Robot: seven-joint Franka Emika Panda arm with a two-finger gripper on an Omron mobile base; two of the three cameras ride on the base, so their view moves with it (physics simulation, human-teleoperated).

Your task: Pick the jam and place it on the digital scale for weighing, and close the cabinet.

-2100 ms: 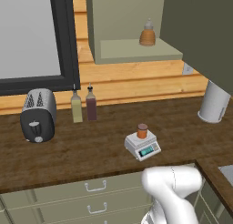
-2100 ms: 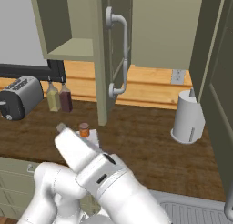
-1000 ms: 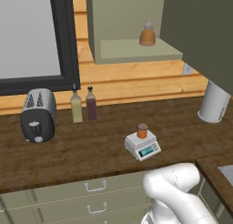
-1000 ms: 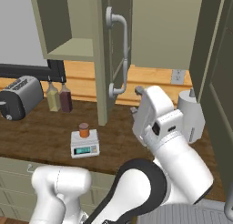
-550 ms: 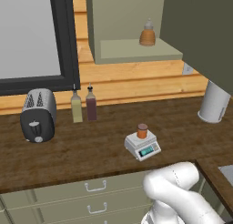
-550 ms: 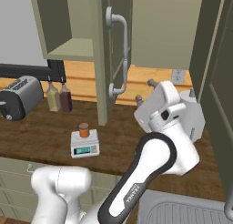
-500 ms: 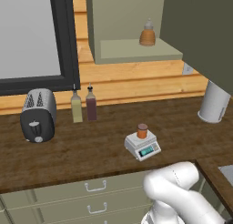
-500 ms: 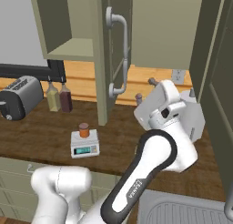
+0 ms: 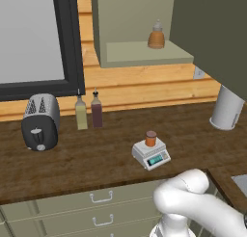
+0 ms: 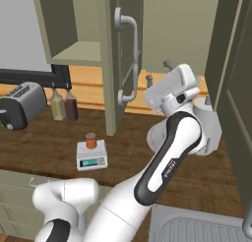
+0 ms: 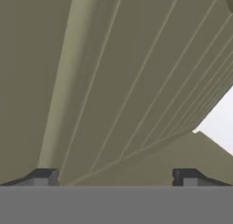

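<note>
One jam (image 9: 151,138) jar, orange with brownish lid. One digital scale (image 9: 152,155), light grey. One toaster (image 9: 40,121), silver. Two bottles against the wall: one pale yellow bottle (image 9: 80,113), one dark red bottle (image 9: 96,110). One tan ribbed bottle (image 9: 156,37) with pale cap on the shelf. One white cylinder (image 9: 226,108), possibly a paper towel roll. One cabinet (image 10: 114,49) door standing open, carrying one silver bar handle (image 10: 131,59). A second olive door (image 10: 235,83) at the right edge of the right base view. Two drawer pulls (image 9: 100,198) visible in the left base view. One window (image 9: 34,38), dark-framed. One sink (image 10: 202,230) edge, grey.
</note>
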